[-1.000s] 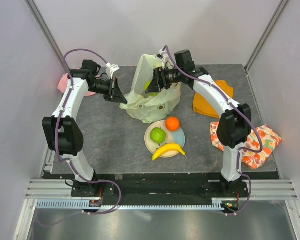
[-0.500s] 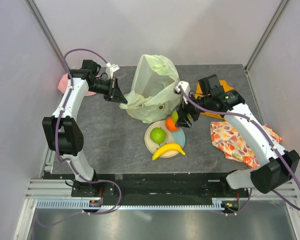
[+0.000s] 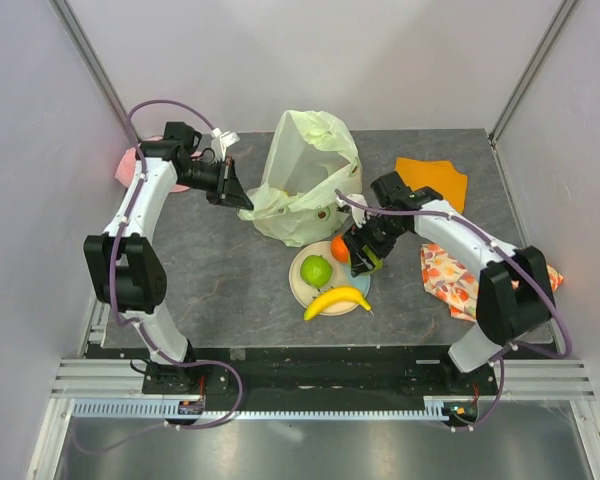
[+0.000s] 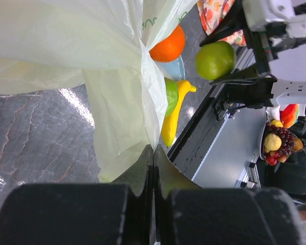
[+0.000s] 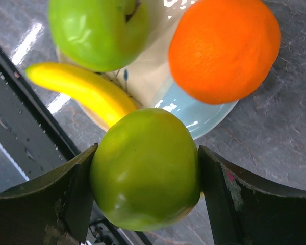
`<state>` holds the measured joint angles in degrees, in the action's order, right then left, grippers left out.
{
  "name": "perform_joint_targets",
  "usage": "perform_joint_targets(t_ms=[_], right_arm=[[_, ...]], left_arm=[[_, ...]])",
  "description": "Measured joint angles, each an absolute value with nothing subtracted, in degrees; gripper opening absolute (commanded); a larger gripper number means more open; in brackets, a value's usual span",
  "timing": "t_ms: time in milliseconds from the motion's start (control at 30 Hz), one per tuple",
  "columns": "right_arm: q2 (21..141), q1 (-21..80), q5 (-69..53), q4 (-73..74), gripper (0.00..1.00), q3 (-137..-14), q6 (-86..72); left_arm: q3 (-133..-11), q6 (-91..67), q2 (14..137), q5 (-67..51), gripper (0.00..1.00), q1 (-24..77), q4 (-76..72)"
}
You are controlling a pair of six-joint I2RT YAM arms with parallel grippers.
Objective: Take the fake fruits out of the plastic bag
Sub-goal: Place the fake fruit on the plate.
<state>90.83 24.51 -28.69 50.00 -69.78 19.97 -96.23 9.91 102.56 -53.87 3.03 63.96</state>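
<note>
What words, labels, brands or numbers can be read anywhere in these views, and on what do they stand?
"JU": green print on the plastic bag, left wrist view; only these first letters show, and the reading is uncertain because the rest is folded away.
No other lettering is legible in any view.

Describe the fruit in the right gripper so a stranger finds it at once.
Find the round cream-and-blue plate in front of the plastic bag. Over its right edge, the right gripper clamps a green fruit. Unlike the green apple, orange and banana lying on the plate, it is held off it.
</note>
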Motion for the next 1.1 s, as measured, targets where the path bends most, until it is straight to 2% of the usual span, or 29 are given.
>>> perform_joint_targets(t_ms=[233,467,700,733,767,1100], right_arm=[[100.3,24.6,-25.1,47.9,0.54,-71.5,18.2],[104.7,25.6,-22.7,46.5,0.66,-75.3,17.3],[104.9,28.2,-22.6,46.2,0.85,-75.5,16.1],[104.9,28.4,-22.7,46.2,0.89,-75.5,15.8],[104.9,28.4,-22.8,46.2,0.98,-75.5,15.6],[104.9,28.4,-22.4,47.3,0.98,-77.2,14.4]], left_arm=[[-94.3,9.9,100.9,-53.4,0.01,3.0,64.0],[-93.8,9.9,100.5,-53.2,0.02,3.0,63.9],[-93.7,9.9,100.5,-52.8,0.02,3.0,63.9],[-93.7,9.9,100.5,-52.8,0.02,3.0,63.9],[-93.7,9.9,100.5,-52.8,0.02,3.0,63.9],[-93.7,9.9,100.5,-52.8,0.02,3.0,63.9]])
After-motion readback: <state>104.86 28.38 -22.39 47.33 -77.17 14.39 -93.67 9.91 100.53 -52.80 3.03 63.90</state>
